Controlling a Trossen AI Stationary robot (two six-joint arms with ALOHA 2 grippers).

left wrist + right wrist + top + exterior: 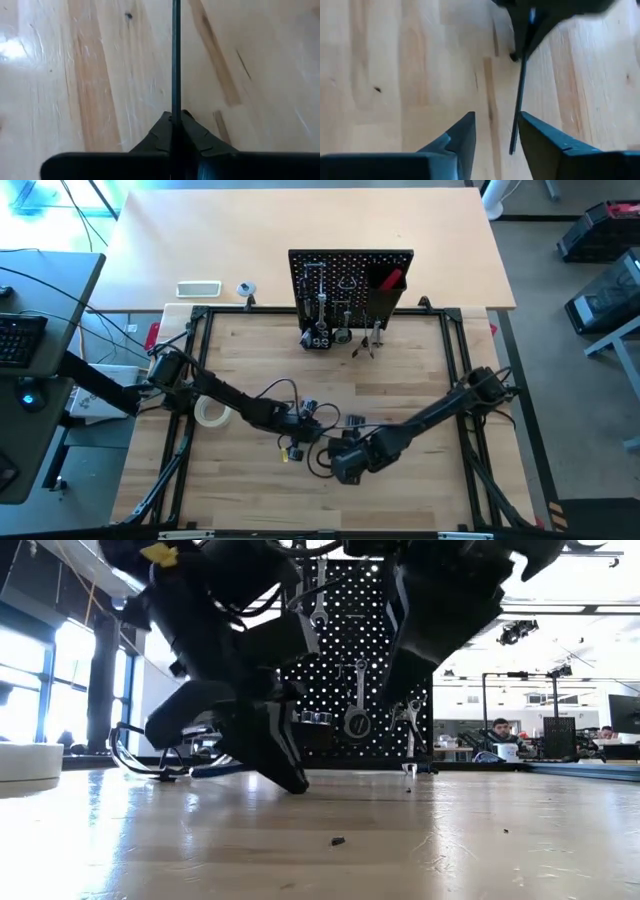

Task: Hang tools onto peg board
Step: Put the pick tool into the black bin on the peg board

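At table centre:
Left gripper (175,131): clamped on thin hex key (175,55).
Right gripper (496,131): fingers apart, empty, beside key.

My two tools crowded each other near the table's middle: my left tool (318,423) clamped a thin dark rod (176,60) whose free end hung between the parted fingers of my right tool (342,450). A tape roll (211,412) lay beside my left arm. Bare wood stretched from there to the peg board (350,285) at the far edge.
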